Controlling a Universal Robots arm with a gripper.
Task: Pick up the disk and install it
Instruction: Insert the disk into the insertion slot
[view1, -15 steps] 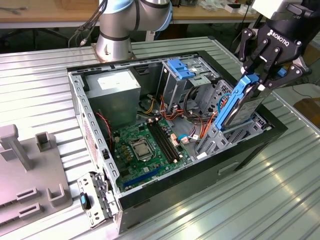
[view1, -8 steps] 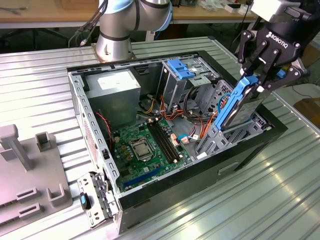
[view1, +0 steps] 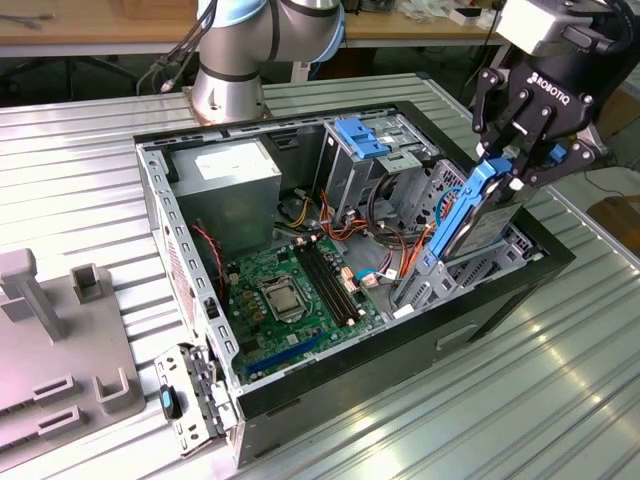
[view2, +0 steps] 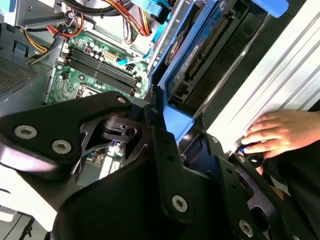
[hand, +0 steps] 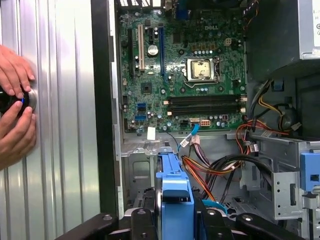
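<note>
The disk (view1: 470, 215), a dark drive in a bright blue carrier frame, stands tilted on edge at the exterior view's right side of the open computer case (view1: 500, 290). Its lower end sits down among the metal drive bays (view1: 425, 282), and its upper end rises above the case rim. My gripper (view1: 522, 160) is shut on that upper end, one finger on each side of the blue frame. In the second wrist view the disk (view2: 200, 55) runs away from my gripper (view2: 175, 125). The first wrist view looks down the blue frame (hand: 175, 192).
Inside the case lie the green motherboard (view1: 290, 290), the grey power supply (view1: 235, 170), orange and red cables (hand: 210, 167) and a fixed blue bracket (view1: 362, 135). A person's hands (hand: 15, 110) rest on the ribbed metal table (hand: 60, 150) beside the case. A grey fixture (view1: 50, 350) stands at the exterior view's left.
</note>
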